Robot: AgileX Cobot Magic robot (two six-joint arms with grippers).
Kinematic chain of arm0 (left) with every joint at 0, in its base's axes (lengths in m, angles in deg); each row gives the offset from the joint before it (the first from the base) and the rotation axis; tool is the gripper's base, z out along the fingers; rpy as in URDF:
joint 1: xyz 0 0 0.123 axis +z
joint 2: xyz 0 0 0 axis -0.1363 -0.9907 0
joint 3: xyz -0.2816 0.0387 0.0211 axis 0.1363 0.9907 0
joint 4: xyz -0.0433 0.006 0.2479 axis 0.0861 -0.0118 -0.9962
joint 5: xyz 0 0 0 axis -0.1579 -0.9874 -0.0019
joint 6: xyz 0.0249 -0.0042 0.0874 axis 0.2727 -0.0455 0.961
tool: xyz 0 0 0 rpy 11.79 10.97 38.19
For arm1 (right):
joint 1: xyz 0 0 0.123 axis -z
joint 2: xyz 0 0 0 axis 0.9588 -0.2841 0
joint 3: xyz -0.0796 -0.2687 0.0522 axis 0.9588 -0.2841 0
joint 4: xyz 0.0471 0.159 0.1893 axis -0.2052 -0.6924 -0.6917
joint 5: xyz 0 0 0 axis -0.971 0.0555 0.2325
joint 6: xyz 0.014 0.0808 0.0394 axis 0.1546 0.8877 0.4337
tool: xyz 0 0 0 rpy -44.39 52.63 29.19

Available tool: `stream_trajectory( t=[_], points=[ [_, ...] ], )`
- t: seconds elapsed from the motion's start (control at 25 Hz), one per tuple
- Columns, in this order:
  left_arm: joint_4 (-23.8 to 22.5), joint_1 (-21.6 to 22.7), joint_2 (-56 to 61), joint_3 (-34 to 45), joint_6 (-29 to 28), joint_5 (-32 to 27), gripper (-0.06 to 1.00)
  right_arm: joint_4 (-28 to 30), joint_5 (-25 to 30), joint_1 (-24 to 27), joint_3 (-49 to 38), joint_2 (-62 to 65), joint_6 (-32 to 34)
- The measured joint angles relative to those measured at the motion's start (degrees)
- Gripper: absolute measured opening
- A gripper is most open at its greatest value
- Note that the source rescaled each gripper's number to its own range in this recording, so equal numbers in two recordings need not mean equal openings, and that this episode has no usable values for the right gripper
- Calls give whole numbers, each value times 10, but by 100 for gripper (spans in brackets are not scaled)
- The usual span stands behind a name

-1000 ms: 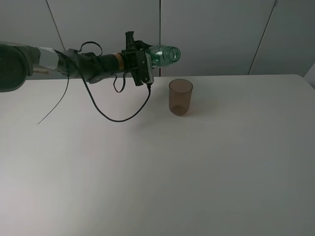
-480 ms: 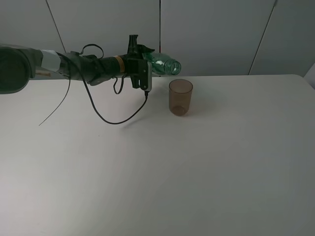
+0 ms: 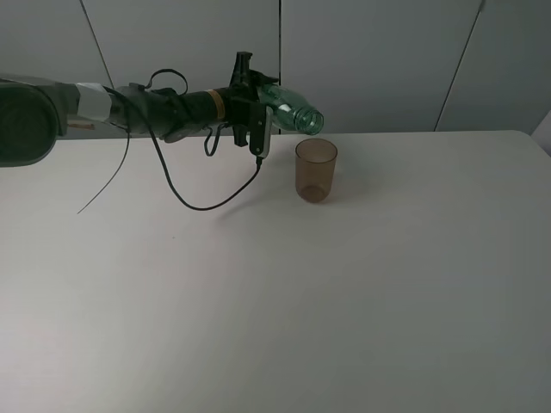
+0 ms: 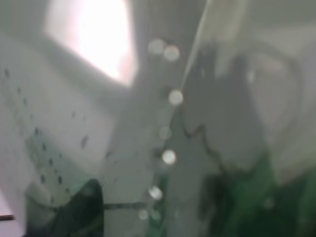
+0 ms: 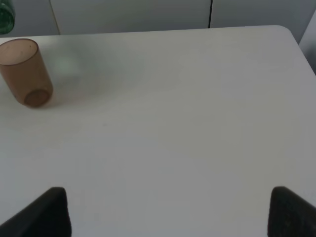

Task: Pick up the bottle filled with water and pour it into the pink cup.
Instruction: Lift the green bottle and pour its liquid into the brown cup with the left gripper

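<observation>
The green transparent bottle [image 3: 291, 112] is held tilted in the air, its open mouth pointing down and right, just above and left of the pink cup [image 3: 316, 169]. My left gripper [image 3: 255, 107] is shut on the bottle's body. The cup stands upright on the white table [image 3: 362, 292]. The left wrist view is a close blur of green bottle plastic [image 4: 247, 202]. In the right wrist view the cup [image 5: 25, 72] stands far off, and a sliver of the bottle [image 5: 5, 17] shows above it. My right gripper [image 5: 170, 212] is open and empty, high over the table.
A black cable [image 3: 207, 202] hangs from the left arm down onto the table, left of the cup. A grey panelled wall [image 3: 387, 60] runs behind the table's far edge.
My left wrist has rolled and shifted slightly right. The bottle's mouth has dipped lower and come closer to the cup's rim. The cup has not moved.
</observation>
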Motion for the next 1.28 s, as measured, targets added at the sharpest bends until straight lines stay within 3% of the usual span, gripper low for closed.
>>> stream_trajectory(
  t=[1.28],
  points=[
    [0, -3, 0, -26, 92, -12, 2, 0, 0, 0, 0, 0, 0]
  ],
)
